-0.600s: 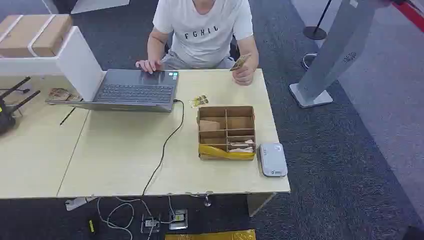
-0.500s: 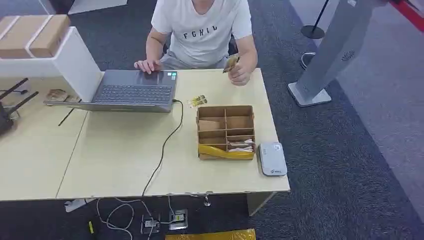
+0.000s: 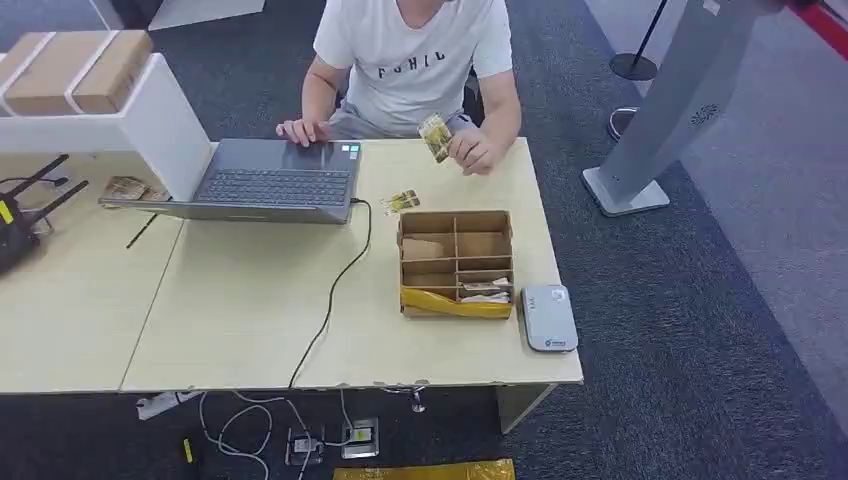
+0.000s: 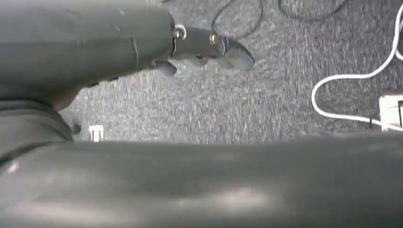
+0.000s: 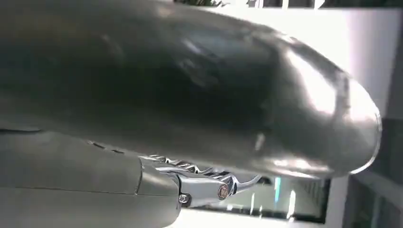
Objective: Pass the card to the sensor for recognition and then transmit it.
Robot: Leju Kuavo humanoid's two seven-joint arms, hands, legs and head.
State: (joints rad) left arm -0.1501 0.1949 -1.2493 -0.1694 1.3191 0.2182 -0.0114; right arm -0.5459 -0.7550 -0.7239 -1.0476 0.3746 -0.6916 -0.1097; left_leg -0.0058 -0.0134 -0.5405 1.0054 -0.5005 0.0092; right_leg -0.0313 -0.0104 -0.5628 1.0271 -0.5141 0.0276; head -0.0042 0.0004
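Head view: person's hand (image 3: 476, 150) holds the card (image 3: 435, 137) up at the far edge of the table (image 3: 240, 320), tilted, face toward the robot; my read is it's being offered for pickup, handover not started. Sensor (image 3: 548, 317), the grey pad, sits at the near right of the table just beside the cardboard divider box (image 3: 456, 262), probably parked there for easy reach by the right arm. A second card (image 3: 400, 202) lies flat between the laptop (image 3: 262, 180) and the box. The person's other hand rests on the laptop. Versus the earlier frames: the card sat more to the person's side and lower-angled, now it's swung inward and raised over the table edge; the whole picture also shifted a bit, so that's camera motion, not the table things. Left wrist view: left hand (image 4: 209, 50) hangs over carpet and cables, holding nothing, fingers look loosely together; can't tell how wide. Right wrist view: right hand (image 5: 209, 183) is mostly hidden behind the arm cover, nothing seen in it, state can't be told.
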